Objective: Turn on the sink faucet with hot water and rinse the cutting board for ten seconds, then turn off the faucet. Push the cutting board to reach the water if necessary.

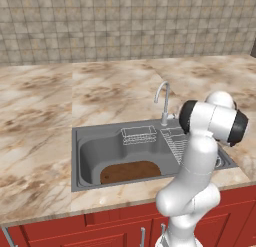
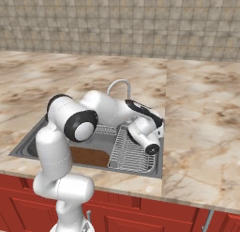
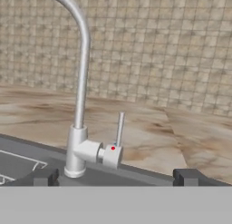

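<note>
Sink faucet [image 3: 80, 82] stands at the back rim of the sink [image 1: 75, 156], a slim silver gooseneck set into a marbled bench [image 1: 40, 116] below a tiled wall [image 1: 125, 21]. In my hand view it rises upright just ahead of the gripper [image 3: 115, 177], whose two dark fingertips [image 3: 43, 177] sit spread wide apart with nothing between them. A short side lever [image 3: 118, 130] with a red dot at its base points straight up from a stub on the faucet body. The spout's arch is cut off at the top of that view; in the left base view I see it curve over toward the basin.

Inside the sink, a small wire basket [image 1: 138, 135] hangs on the back wall and a wire dish rack [image 2: 133, 153] fills the side nearest the faucet. The cutting board [image 1: 130, 172], dark brown, lies flat on the basin floor at the front, its long axis running along the front wall. The front rim hides its near edge, and in the right base view my arm covers its left end. Red cabinet fronts [image 1: 100, 226] run below the bench. My arm's forearm blocks the faucet base in the right base view.
</note>
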